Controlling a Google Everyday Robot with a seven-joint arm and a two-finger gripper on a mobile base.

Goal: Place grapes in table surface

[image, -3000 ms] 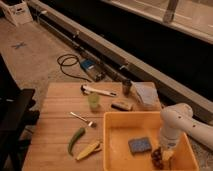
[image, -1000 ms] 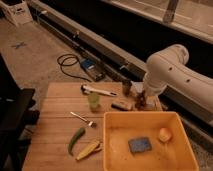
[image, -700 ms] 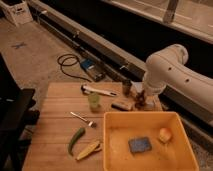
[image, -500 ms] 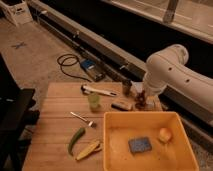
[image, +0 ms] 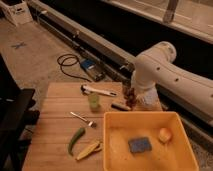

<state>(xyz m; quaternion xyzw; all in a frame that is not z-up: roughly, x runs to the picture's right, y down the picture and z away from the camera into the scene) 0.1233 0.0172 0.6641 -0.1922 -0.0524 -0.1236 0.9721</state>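
No writing, label, brand or number can be read anywhere. The gripper (image: 130, 98), closed on the grapes (image: 127, 93), hangs over the far right of the desk (image: 55, 127), just beyond the yellow bin (image: 142, 114).

The small, bumpy cluster of dark brownish-purple grapes (image: 129, 93) hangs clamped in the gripper (image: 129, 98), over the far right part of the light wooden plank table surface (image: 54, 125); contact with the wood cannot be told
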